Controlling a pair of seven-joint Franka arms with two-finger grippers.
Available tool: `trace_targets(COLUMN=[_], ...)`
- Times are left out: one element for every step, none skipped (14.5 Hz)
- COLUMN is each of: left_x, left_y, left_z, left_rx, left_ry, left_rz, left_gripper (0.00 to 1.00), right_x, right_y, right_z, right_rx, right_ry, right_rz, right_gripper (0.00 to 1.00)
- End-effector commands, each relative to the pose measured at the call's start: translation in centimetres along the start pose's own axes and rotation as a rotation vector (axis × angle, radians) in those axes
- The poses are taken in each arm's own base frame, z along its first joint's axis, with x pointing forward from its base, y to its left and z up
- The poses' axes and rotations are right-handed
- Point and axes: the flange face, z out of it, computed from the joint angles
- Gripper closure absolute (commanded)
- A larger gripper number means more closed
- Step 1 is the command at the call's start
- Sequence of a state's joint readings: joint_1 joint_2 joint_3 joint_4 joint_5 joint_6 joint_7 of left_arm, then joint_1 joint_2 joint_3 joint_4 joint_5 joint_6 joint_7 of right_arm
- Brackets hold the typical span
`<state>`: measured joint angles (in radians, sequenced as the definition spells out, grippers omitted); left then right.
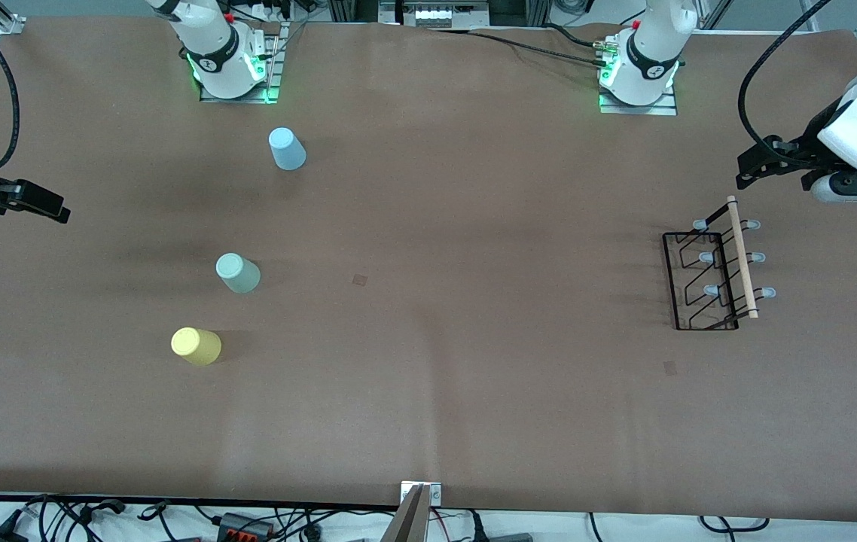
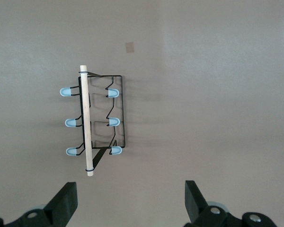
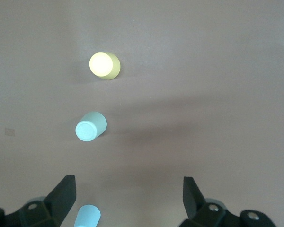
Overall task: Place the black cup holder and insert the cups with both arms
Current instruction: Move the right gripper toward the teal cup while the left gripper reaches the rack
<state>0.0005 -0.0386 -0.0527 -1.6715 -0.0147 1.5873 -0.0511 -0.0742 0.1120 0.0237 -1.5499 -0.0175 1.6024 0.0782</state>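
The black cup holder (image 1: 713,275) stands on the brown table toward the left arm's end, its wooden rod (image 1: 742,256) on top; it also shows in the left wrist view (image 2: 97,122). My left gripper (image 1: 763,164) hangs open and empty (image 2: 130,190) in the air beside the holder's end nearest the bases. Three cups stand upside down toward the right arm's end: light blue (image 1: 287,148), pale green (image 1: 238,272) and yellow (image 1: 196,345). My right gripper (image 1: 37,202) hangs open and empty (image 3: 128,184) over the table's end, apart from the yellow (image 3: 104,65), green (image 3: 91,126) and blue (image 3: 87,216) cups.
Two small tape marks (image 1: 360,279) (image 1: 670,367) lie on the table. Both arm bases (image 1: 229,60) (image 1: 643,64) stand along the edge farthest from the front camera. Cables and a metal bracket (image 1: 421,493) run along the nearest edge.
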Motion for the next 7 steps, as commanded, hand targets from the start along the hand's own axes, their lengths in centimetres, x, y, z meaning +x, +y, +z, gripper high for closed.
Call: trace_targets(left_x=[-0.3, -0.3, -0.3, -0.3, -0.3, -0.1, 0.2], left_y=[-0.2, -0.2, -0.1, -0.2, -0.2, -0.1, -0.1], left_z=[-0.2, -0.2, -0.3, -0.2, -0.2, 0.0, 0.7], left_rx=[-0.007, -0.007, -0.006, -0.007, -0.007, -0.007, -0.007], left_ry=[-0.001, -0.002, -0.001, -0.002, -0.002, -0.005, -0.019], left_rz=[0.006, 0.006, 0.008, 0.006, 0.006, 0.005, 0.002], left_gripper=[0.0, 0.0, 0.0, 0.0, 0.0, 0.0, 0.0], right_x=[-0.9, -0.9, -1.0, -0.9, -0.9, -1.1, -1.3], right_y=[0.0, -0.1, -0.1, -0.1, -0.1, -0.2, -1.1], right_z=[-0.4, -0.4, -0.4, -0.2, 0.4, 1.3, 2.7], right_rx=[0.004, 0.004, 0.007, 0.012, 0.011, 0.009, 0.007], right_ry=[0.016, 0.015, 0.016, 0.013, 0.003, -0.016, -0.039], right_rz=[-0.006, -0.006, -0.001, -0.001, -0.003, -0.006, -0.023], right_gripper=[0.0, 0.0, 0.0, 0.0, 0.0, 0.0, 0.0])
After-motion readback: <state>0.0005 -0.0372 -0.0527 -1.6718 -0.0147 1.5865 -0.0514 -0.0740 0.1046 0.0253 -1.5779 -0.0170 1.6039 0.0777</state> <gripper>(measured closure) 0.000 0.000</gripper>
